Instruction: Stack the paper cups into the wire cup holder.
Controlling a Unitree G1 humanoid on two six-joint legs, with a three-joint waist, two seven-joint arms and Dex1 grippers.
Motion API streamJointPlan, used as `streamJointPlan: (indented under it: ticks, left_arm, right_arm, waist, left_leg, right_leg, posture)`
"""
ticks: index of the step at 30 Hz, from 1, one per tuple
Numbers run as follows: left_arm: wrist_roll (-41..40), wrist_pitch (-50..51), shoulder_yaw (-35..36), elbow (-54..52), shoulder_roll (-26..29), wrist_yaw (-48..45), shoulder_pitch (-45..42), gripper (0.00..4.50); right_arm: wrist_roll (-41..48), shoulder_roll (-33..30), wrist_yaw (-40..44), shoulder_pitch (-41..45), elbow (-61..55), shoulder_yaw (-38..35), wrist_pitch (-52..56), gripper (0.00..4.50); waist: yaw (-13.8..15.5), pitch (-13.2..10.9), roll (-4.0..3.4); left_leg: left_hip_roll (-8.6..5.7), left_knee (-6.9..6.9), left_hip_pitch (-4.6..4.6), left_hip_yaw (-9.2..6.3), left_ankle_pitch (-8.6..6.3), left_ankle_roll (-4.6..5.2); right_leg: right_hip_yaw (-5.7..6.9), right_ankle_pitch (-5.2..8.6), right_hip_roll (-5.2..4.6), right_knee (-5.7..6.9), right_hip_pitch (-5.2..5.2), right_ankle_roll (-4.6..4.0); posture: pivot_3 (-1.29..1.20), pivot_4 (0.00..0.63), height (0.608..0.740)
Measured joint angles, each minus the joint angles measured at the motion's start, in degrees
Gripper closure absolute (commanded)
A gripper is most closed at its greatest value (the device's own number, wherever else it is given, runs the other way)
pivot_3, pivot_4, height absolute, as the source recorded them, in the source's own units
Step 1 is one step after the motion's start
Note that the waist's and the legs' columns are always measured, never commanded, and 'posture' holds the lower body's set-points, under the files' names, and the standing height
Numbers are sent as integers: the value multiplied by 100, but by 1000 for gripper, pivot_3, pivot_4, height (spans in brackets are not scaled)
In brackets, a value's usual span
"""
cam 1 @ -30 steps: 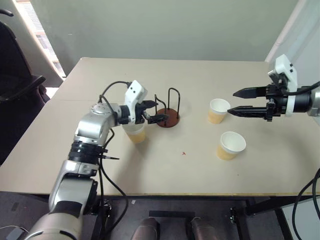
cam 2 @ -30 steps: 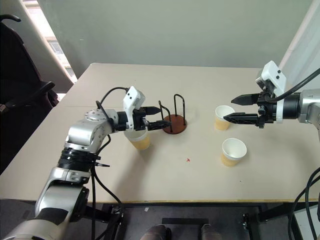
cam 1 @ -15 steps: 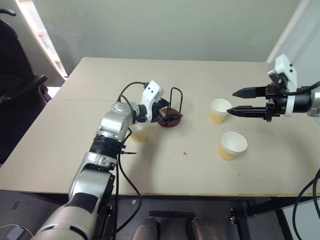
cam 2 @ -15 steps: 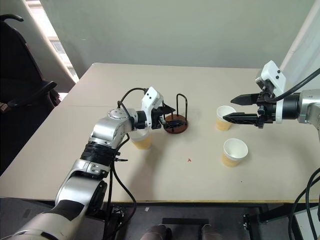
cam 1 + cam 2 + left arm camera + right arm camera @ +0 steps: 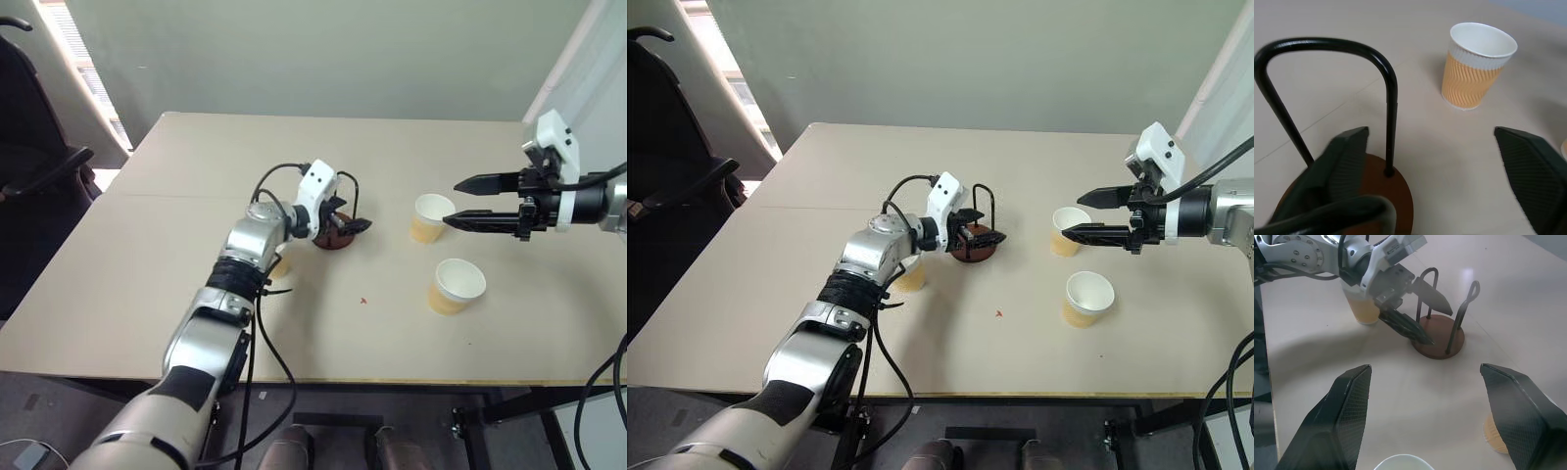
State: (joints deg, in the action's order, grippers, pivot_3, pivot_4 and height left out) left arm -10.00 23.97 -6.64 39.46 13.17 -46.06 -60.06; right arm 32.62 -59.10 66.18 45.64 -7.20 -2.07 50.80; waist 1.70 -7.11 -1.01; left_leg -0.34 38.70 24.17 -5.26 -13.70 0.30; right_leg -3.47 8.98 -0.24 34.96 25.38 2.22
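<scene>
Beige laminate forms the table (image 5: 127,274), the largest item in view; it carries the whole work set and shows one small red speck (image 5: 361,301) near its middle.

The left arm reaches across the table's centre. The left gripper (image 5: 348,219) sits at the wire cup holder (image 5: 334,232), its two black fingers spread apart, one over the reddish-brown disc base and the other on the side toward the far cups. In the left wrist view one finger (image 5: 1339,169) overlies the base beside a black wire loop, and nothing is clamped between the fingers. Contact with the wire cannot be confirmed.

The right arm is held above the table's right side. The right gripper (image 5: 472,201) points toward the centre with its fingers wide apart and empty, its tips well above the level of the nearest cup's rim.

The wire cup holder stands upright near the table's centre, with no cup in it.

Three paper cups stand upright and apart from one another on the table. The first cup (image 5: 912,277) stands just left of the holder, partly hidden behind the left forearm. The second cup (image 5: 431,217) stands to the right of the holder, next to the right gripper's tips only in the eye views. The third cup (image 5: 455,285) stands nearer the front edge, below the second.
</scene>
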Motion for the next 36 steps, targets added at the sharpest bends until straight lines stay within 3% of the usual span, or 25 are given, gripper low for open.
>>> streamJointPlan:
  ticks: [6,10,21,36]
  left_arm:
    - [-24,0,-1,-30,47,-393,3,3099]
    - [-189,67,-44,-463,386,-1189,96,4474]
    - [-856,625,-419,-1991,1089,-3255,527,4474]
    - [-815,196,-730,-1561,407,-3481,515,4474]
  right_arm:
    - [92,0,-58,-38,-55,-36,32,814]
    - [102,-10,-94,-122,-110,-99,31,814]
    - [168,-745,325,-667,-257,-204,20,814]
    - [574,-1215,502,-1165,-687,-758,260,814]
  waist:
    - [2,0,0]
    - [1,0,0]
    - [46,0,0]
    - [39,0,0]
  left_leg:
    - [-1,3,1,2,0,-1]
    - [-1,3,1,2,0,0]
    - [-4,38,19,-1,-29,41]
    - [-3,42,15,4,-39,59]
  right_leg:
    - [-1,0,0,-1,0,2]
    - [-1,2,1,-2,0,4]
    - [-1,6,-5,-3,-2,11]
    - [-3,8,-5,-1,-7,25]
  posture:
    - [0,150,740]
    - [0,150,740]
    - [0,150,740]
    - [0,150,740]
